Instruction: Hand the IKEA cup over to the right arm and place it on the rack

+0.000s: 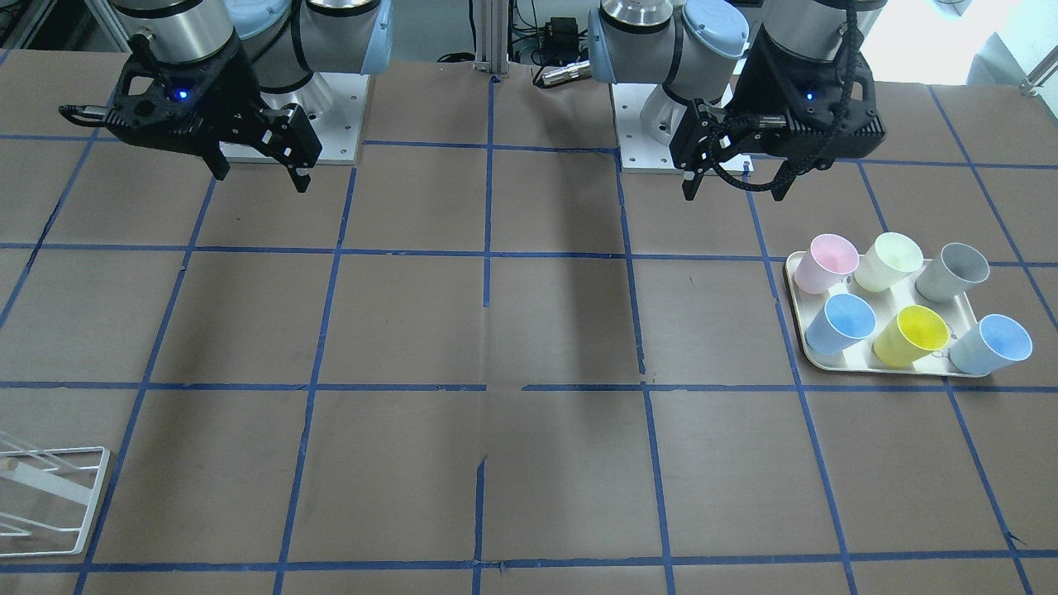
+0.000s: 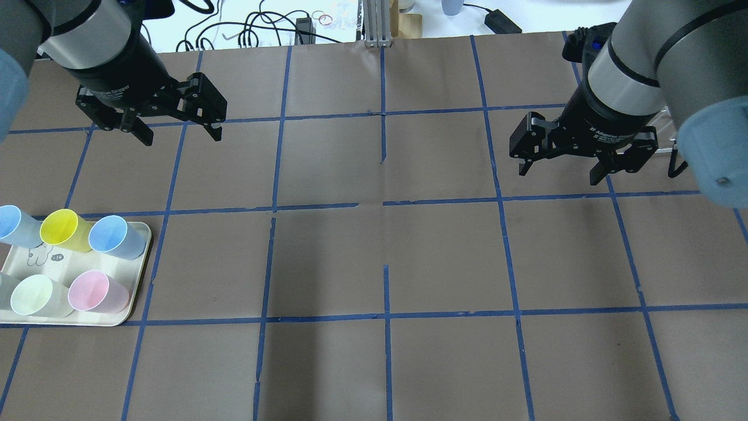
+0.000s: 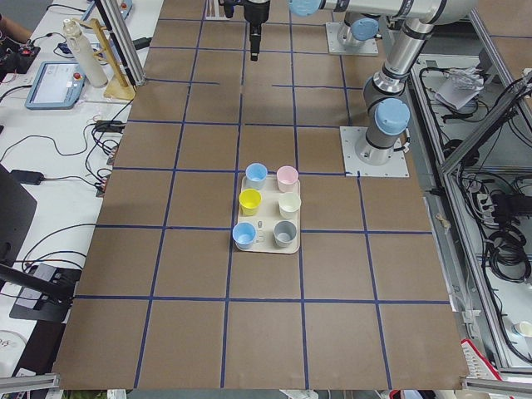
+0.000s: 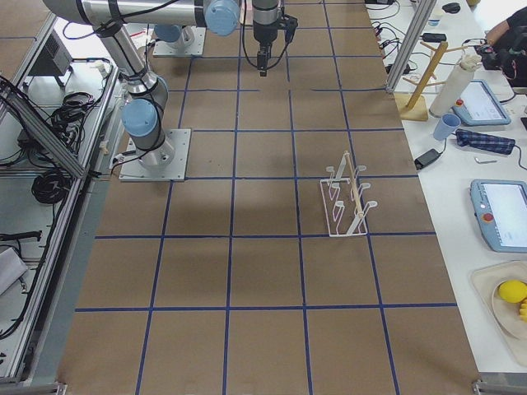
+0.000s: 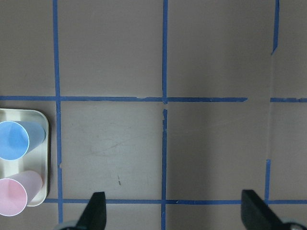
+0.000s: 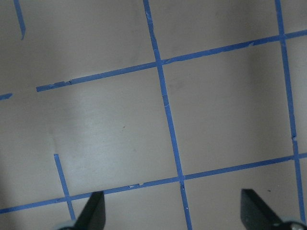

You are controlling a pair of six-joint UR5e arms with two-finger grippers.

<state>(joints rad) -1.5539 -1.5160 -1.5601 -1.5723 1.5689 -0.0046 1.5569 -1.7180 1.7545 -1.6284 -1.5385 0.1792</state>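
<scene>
Overhead exterior: cream cup (image 2: 32, 295) stands upright on tray (image 2: 138, 270), robot-ward and outward of left hand (image 2: 181, 134), whose fingers are apart and empty. Right hand (image 2: 559, 172), likewise apart, is much farther.

The worktop (image 1: 562, 330) is showing flat brown under a grid of blue tape lines, and the rack (image 4: 346, 206) is showing white wire with one light wooden rod. On the cream tray (image 2: 35, 260), the IKEA cup (image 1: 888, 260) is showing pale cream between a pink cup (image 1: 826, 263) and a grey cup (image 1: 952, 271), while a bright yellow cup (image 1: 911, 335) is sitting between a light blue cup (image 1: 841, 324) and a second light blue cup (image 1: 992, 345). The left hand (image 2: 181, 137) and right hand (image 2: 559, 175) are showing black, on a left arm (image 2: 87, 35) and right arm (image 2: 625, 82) of silver with pale-blue joint caps.
</scene>
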